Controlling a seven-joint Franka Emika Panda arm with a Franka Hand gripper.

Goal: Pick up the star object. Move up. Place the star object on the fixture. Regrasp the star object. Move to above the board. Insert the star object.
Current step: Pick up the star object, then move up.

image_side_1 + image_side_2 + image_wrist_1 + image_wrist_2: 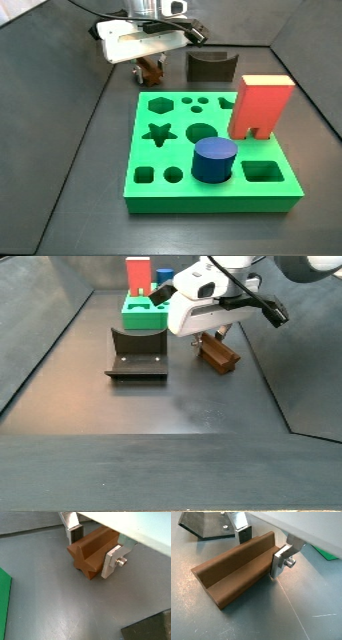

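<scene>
End effector (pixel 264 546) sits low over the worktop (pixel 298 612), silver fingers (pixel 112 562) either side of the star object (pixel 234 569) near one end, w/ pads apparently touching it. Peg lies flat (probably first pick). Fixture (pixel 138 353) is well apart, board (pixel 214 150) beyond. No readable writing.

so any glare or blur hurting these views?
In a wrist view the star object is sharp, with faint floor scratches visible; in a side view the gripper sits on it under a blown-out white housing; in a side view the board is evenly lit, with soft shadows beside the red block.
</scene>
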